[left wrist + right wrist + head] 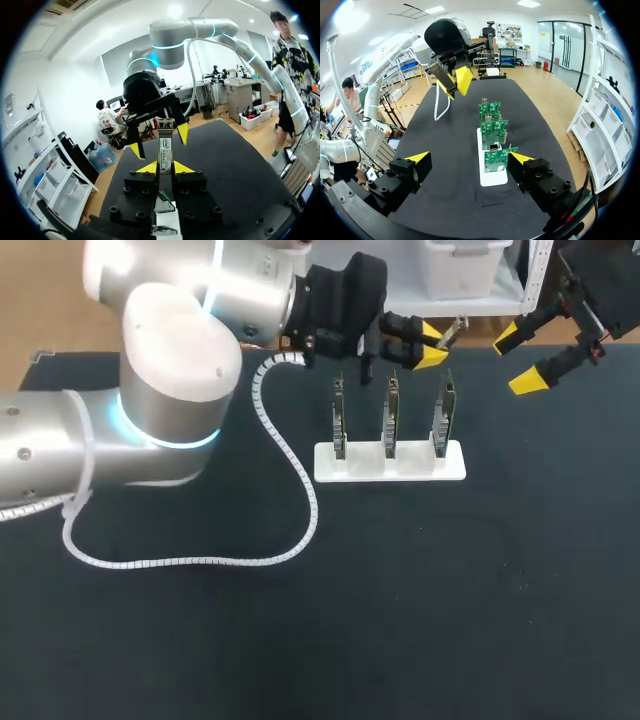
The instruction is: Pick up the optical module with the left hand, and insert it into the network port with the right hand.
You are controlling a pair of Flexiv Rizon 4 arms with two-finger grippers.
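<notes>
White spiral cable (291, 462) trails from the left arm across the dark worktop (400, 620), slack enough not to drag on the wrist. Beyond it the left tool (432, 346) hangs above the far side of the worktop, its yellow tips closed on the module (165, 150). It pinches the module from both sides near one end, so most of the silver body sticks out free. That looks deliberate: the bare length gives the other arm something to grip at the handover.

Below and just in front of it stands a white rack (400, 468) with three green boards (391, 410) held upright in a row. They are set edge-on and apart from one another, probably so a tool can come at one port without touching its neighbours. Which board carries the target port I cannot tell.

Furthest right, the right tool (520, 360) hovers near the module with its fingers spread wide and nothing between them. It faces the left tool, placed, I judge, to take the module next.
</notes>
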